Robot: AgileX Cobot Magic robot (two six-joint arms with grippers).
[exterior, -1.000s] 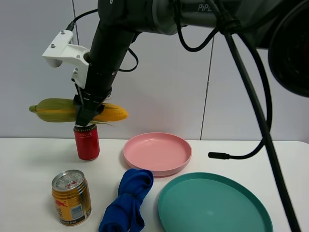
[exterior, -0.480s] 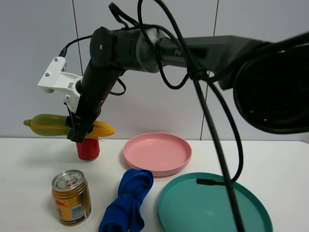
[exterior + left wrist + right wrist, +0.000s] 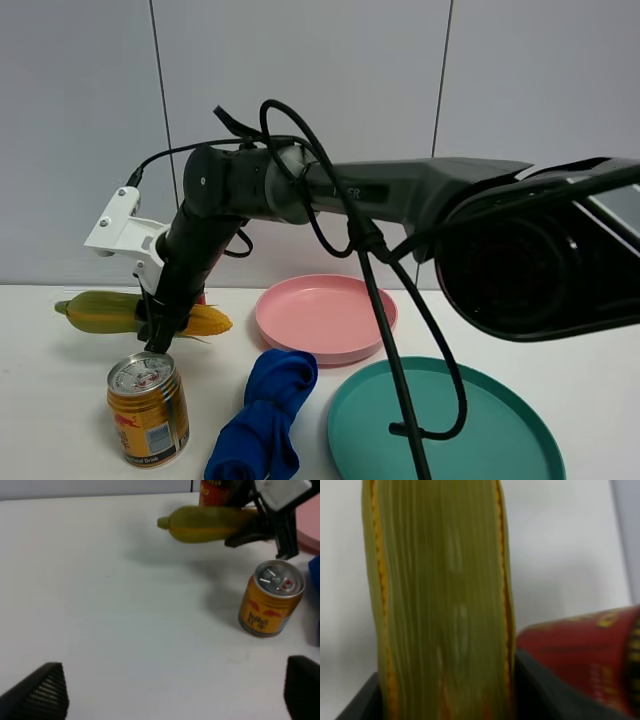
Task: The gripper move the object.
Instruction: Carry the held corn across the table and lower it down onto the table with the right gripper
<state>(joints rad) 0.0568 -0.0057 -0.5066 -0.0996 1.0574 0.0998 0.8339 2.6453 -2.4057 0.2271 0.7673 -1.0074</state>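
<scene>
Yellow-green corn [image 3: 105,312]: lies level just behind the gold can [image 3: 148,408], green end pointing away from the plates; whether it touches the table [image 3: 60,400] cannot be told.
Right gripper [image 3: 160,322]: clamped across the corn's middle, directly behind the gold can.
Left gripper [image 3: 170,695]: fingers [image 3: 42,690] spread wide, holding nothing, well apart from the gold can ahead of it.
Red can [image 3: 212,491]: behind the gold can, just past the corn, largely hidden by the arm.
Blue cloth [image 3: 262,415]: crumpled just right of the gold can.
Pink plate [image 3: 325,316]: behind and right of the gold can, beyond the cloth.
Teal plate [image 3: 440,425]: right of the gold can, past the cloth.
</scene>
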